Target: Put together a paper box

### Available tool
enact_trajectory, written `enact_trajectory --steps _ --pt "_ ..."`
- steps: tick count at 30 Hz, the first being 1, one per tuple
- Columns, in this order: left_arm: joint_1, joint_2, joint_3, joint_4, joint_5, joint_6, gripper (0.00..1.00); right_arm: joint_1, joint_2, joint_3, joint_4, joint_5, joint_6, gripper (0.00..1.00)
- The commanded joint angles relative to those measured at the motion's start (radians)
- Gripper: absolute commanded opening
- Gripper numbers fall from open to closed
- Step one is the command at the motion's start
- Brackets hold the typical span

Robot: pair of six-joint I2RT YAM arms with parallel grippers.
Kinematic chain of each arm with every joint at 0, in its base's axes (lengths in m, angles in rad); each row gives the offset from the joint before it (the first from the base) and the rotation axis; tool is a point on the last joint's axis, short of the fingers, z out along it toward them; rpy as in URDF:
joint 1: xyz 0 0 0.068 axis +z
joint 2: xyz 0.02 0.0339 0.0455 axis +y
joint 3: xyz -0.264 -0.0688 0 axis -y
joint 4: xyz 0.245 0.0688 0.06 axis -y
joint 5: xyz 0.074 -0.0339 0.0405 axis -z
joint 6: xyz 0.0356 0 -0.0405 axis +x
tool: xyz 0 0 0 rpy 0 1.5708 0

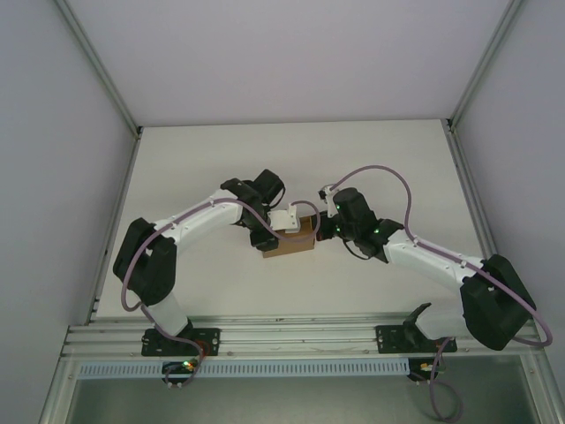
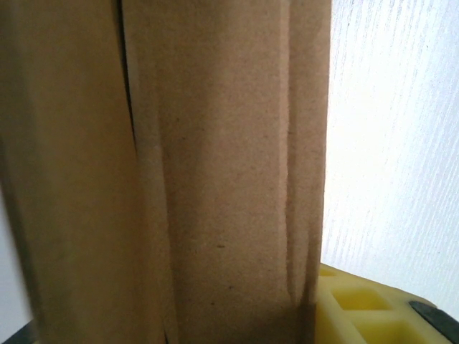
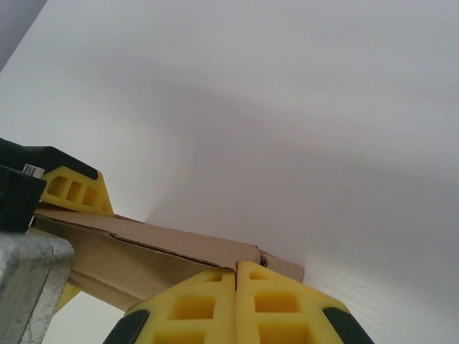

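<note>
White table (image 1: pixel 221 159) is lying beneath both tools: left gripper (image 1: pixel 298 230) is clamping the paper box (image 1: pixel 284 248) between half-spread fingers, while right gripper (image 3: pixel 237 274), fully closed, is touching its corner just ahead.

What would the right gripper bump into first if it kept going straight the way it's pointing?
The paper box. The right gripper, jaws shut, has its tip at the box's edge and seems to touch it. The left gripper clamps the box just beyond.
</note>
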State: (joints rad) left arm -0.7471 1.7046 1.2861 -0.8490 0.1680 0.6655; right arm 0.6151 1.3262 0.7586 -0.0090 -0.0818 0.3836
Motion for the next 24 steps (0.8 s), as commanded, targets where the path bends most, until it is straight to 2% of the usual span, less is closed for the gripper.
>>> enact_trajectory --steps 1,4,11,16,24 --pt "-0.012 -0.014 0.002 0.067 0.039 0.005 0.43 0.024 0.004 -0.031 -0.085 0.033 -0.098 0.0" --pt "-0.011 -0.016 -0.001 0.065 0.041 0.009 0.43 0.025 0.001 -0.027 -0.119 0.095 -0.145 0.0" --pt "-0.006 -0.022 -0.008 0.074 0.041 0.007 0.43 0.029 0.021 -0.053 -0.073 0.076 -0.124 0.0" --pt "-0.002 -0.024 -0.009 0.085 0.051 -0.001 0.44 0.068 0.059 -0.087 0.01 0.09 -0.12 0.0" --pt "-0.004 -0.037 -0.01 0.083 0.047 -0.001 0.46 0.07 0.025 -0.049 -0.068 0.119 -0.079 0.0"
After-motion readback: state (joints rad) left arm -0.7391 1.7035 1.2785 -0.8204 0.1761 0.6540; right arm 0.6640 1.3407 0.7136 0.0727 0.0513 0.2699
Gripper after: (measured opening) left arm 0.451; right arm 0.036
